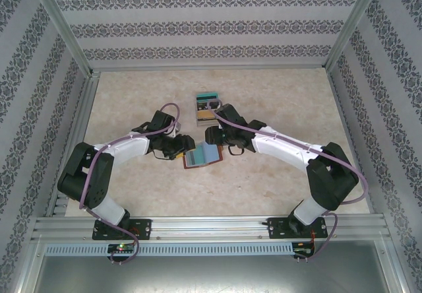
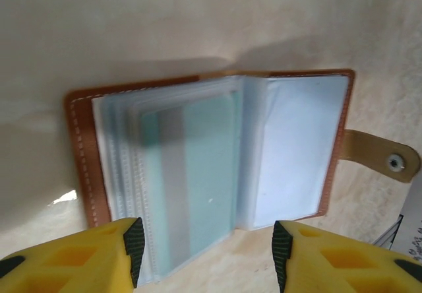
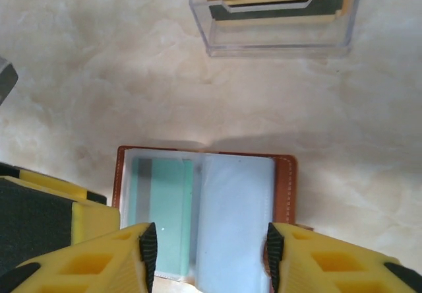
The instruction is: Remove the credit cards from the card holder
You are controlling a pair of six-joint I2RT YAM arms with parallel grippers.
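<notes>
Right pincer (image 3: 211,247), released, hovers above the floppy card holder (image 3: 239,200), whose stiff, slick teal card (image 3: 168,214) looks best pinched edgewise.

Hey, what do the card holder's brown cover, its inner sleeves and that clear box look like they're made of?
The card holder cover: probably leather or imitation, matte tan, pale stitching along the edge. Its sleeves: thin soft plastic, translucent blue-grey, a teal card showing through. The clear box: rigid transparent plastic, likely acrylic, glossy edges.
</notes>
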